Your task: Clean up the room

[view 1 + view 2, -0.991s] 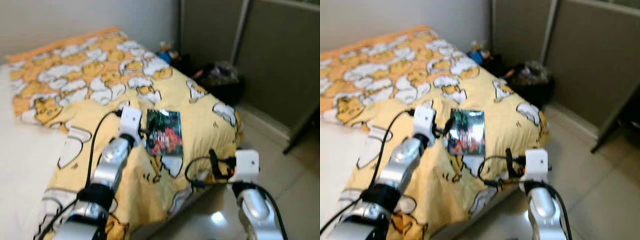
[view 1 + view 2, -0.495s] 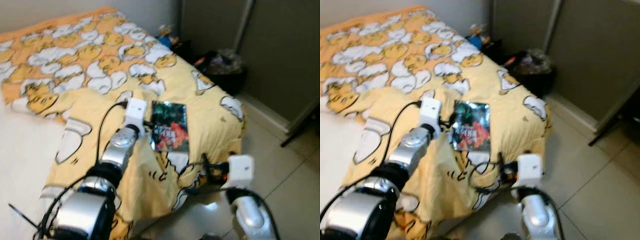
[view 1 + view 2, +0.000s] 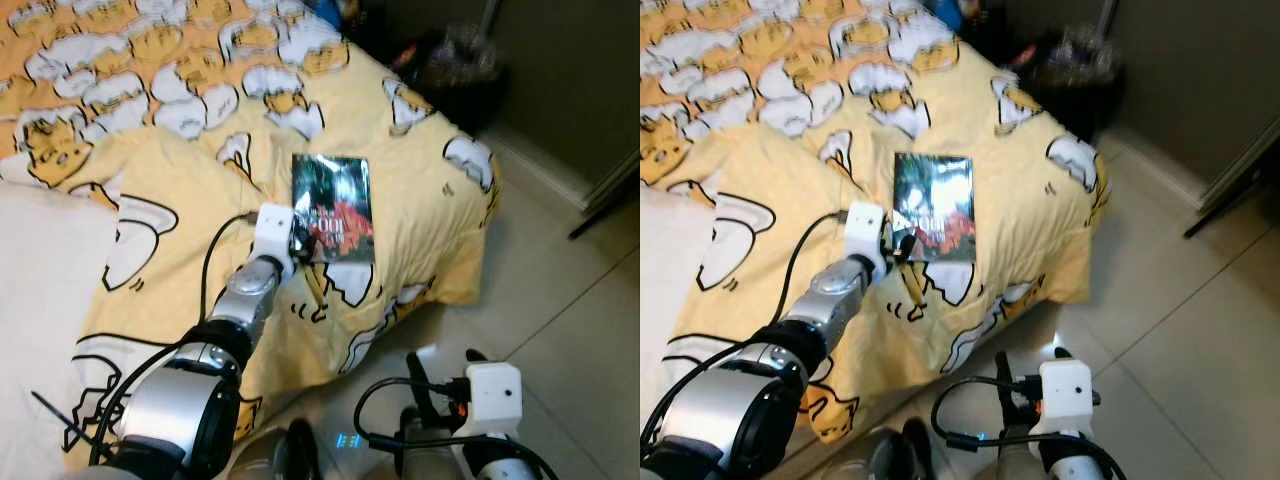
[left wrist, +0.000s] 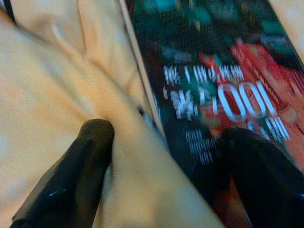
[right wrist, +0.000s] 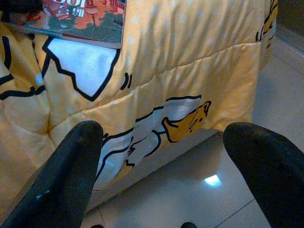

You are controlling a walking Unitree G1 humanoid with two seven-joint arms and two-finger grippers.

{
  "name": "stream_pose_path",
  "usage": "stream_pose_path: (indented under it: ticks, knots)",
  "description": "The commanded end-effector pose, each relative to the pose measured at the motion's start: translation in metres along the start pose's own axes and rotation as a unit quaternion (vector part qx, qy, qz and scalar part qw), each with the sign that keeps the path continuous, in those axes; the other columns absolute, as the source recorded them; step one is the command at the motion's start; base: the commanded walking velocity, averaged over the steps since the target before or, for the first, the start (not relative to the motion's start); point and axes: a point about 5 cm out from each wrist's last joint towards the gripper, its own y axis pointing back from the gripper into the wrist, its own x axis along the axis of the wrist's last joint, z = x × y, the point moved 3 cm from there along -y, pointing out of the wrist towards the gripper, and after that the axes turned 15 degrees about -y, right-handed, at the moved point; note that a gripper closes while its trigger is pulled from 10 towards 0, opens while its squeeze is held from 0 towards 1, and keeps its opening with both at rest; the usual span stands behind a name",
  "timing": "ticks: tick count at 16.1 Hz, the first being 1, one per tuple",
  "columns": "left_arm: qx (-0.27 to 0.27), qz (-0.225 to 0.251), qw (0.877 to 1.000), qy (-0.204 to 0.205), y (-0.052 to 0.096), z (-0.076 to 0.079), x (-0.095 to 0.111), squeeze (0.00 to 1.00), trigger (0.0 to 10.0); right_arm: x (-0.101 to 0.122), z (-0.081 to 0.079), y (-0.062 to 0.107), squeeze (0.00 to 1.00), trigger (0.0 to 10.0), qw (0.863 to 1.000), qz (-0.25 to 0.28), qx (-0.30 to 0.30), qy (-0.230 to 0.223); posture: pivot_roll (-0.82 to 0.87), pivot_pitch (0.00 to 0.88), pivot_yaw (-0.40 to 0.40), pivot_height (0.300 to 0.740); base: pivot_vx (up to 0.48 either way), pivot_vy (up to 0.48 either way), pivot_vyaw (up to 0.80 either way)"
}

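A glossy book (image 3: pixel 333 205) with a dark green and red cover lies flat on the yellow duck-print blanket (image 3: pixel 420 190) near the foot of the bed. My left gripper (image 3: pixel 299 238) is at the book's near left edge. It is open: one finger (image 4: pixel 88 156) presses the blanket beside the book (image 4: pixel 213 90), the other (image 4: pixel 259 171) rests on the cover. My right gripper (image 3: pixel 445 366) hangs well above the floor at the bed's foot. It is open and holds nothing, its fingers (image 5: pixel 71 166) spread before the draped blanket (image 5: pixel 190 71).
A dark bag of rubbish (image 3: pixel 455 60) stands on the floor beyond the bed's far corner, by a dark wall panel (image 3: pixel 570 70). A bare white mattress (image 3: pixel 40 270) lies to the left. Pale floor tiles (image 3: pixel 560 290) stretch to the right.
The view has tilted down and closer to the bed. My left gripper has stayed at the book's left edge. My right arm has come down a little but is still well above the floor.
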Motion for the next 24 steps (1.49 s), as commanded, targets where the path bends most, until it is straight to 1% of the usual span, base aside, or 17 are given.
stream_pose_path:
  ticks: [1,3,5,6,7,8,10,11,12,13,15,18,20,21,22,23,24]
  knots:
    - [0.019,0.063,0.996,-0.066,-0.001,-0.004,0.024,0.00,10.0,-0.003,-0.006,0.005,0.00,10.0,1.000,-0.008,0.000,-0.001,-0.30,0.354,0.156,0.740,0.000,0.000,0.00]
    - [0.029,0.103,0.988,-0.109,0.000,-0.004,0.036,0.00,10.0,-0.004,-0.008,0.007,0.00,10.0,1.000,-0.010,-0.001,-0.003,-0.30,0.350,0.160,0.740,0.000,0.000,0.00]
    - [0.035,0.109,0.987,-0.113,0.001,-0.005,0.037,0.00,10.0,-0.005,-0.009,0.008,0.00,10.0,1.000,-0.012,-0.001,-0.004,-0.29,0.348,0.162,0.740,0.000,0.000,0.00]
    - [0.039,0.115,0.984,-0.126,0.003,-0.007,0.037,0.00,10.0,-0.006,-0.010,0.008,0.00,10.0,1.000,-0.014,-0.001,-0.005,-0.29,0.349,0.162,0.740,0.000,0.000,0.00]
    - [0.039,0.107,0.985,-0.128,0.003,-0.007,0.032,0.00,10.0,-0.006,-0.010,0.008,0.00,10.0,1.000,-0.015,-0.001,-0.005,-0.28,0.352,0.163,0.740,0.000,0.000,0.00]
    - [0.041,0.094,0.987,-0.125,0.004,-0.009,0.025,0.00,10.0,-0.007,-0.011,0.008,0.00,10.0,1.000,-0.017,0.000,-0.006,-0.28,0.353,0.164,0.740,0.000,0.000,0.00]
    - [0.064,0.059,0.990,-0.113,0.004,-0.020,0.013,0.00,10.0,-0.008,-0.014,0.009,0.00,10.0,1.000,-0.017,0.001,-0.007,-0.28,0.361,0.165,0.740,0.000,0.000,0.00]
    - [0.082,0.043,0.989,-0.111,0.004,-0.028,0.010,0.00,10.0,-0.009,-0.016,0.010,0.00,10.0,1.000,-0.020,0.007,-0.014,-0.28,0.365,0.166,0.740,0.000,0.000,0.00]
    - [0.103,0.026,0.990,-0.098,0.003,-0.036,0.008,0.00,10.0,-0.009,-0.024,0.014,0.00,10.0,0.999,-0.025,0.037,-0.023,-0.28,0.369,0.166,0.740,0.000,0.000,0.00]
    - [0.111,0.018,0.990,-0.087,0.003,-0.039,0.008,0.00,10.0,-0.010,-0.030,0.016,0.00,10.0,0.998,-0.028,0.054,-0.023,-0.29,0.370,0.165,0.740,0.000,0.000,0.00]
    - [0.109,0.020,0.991,-0.080,0.002,-0.039,0.010,0.00,10.0,-0.011,-0.032,0.017,0.00,10.0,0.998,-0.031,0.058,-0.024,-0.29,0.373,0.165,0.740,0.000,0.000,0.00]
    - [0.116,0.024,0.989,-0.085,0.001,-0.042,0.015,0.00,10.0,-0.010,-0.029,0.019,0.00,10.0,0.998,-0.031,0.054,-0.024,-0.29,0.377,0.169,0.740,0.000,0.000,0.00]
    - [0.098,0.041,0.992,-0.070,0.000,-0.037,0.019,0.00,10.0,-0.011,-0.030,0.021,0.00,10.0,0.998,-0.032,0.055,-0.025,-0.29,0.380,0.173,0.740,0.000,0.000,0.00]
    - [0.069,0.044,0.996,-0.046,-0.001,-0.029,0.018,0.00,10.0,-0.011,-0.030,0.022,0.00,10.0,0.998,-0.033,0.053,-0.026,-0.29,0.379,0.173,0.740,0.000,0.000,0.00]
    - [0.039,0.036,0.998,-0.023,-0.002,-0.019,0.015,0.00,10.0,-0.011,-0.030,0.022,0.00,10.0,0.998,-0.033,0.053,-0.027,-0.29,0.379,0.174,0.740,0.000,0.000,0.00]
    - [0.010,0.014,1.000,-0.003,-0.002,-0.009,0.007,0.00,10.0,-0.012,-0.030,0.022,0.00,10.0,0.998,-0.033,0.052,-0.027,-0.30,0.380,0.174,0.740,0.000,0.000,0.00]
    - [0.005,-0.004,1.000,0.003,-0.001,-0.005,0.000,0.00,10.0,-0.012,-0.030,0.023,0.00,10.0,0.998,-0.034,0.053,-0.027,-0.30,0.380,0.174,0.740,0.000,0.000,0.00]
